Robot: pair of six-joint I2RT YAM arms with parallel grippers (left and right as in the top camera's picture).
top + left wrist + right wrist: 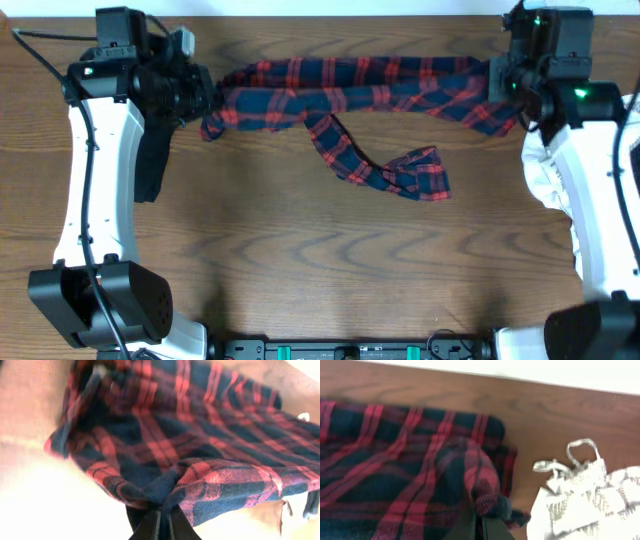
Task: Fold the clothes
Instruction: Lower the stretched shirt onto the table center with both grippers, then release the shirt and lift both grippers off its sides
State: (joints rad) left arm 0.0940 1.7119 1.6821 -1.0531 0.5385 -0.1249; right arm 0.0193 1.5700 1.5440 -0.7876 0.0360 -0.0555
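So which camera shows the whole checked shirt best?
Overhead: the shirt shows whole, stretched between the left gripper and right gripper, a loose part trailing. Each wrist view shows only one pinched, bunched end close up.

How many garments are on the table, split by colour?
Red-and-navy plaid: 1, the plaid shirt, stretched across the far side of the table
Black: 1, the black garment at the left side, partly hidden
White with a grey print: 1, the white printed garment at the right side
Total: 3
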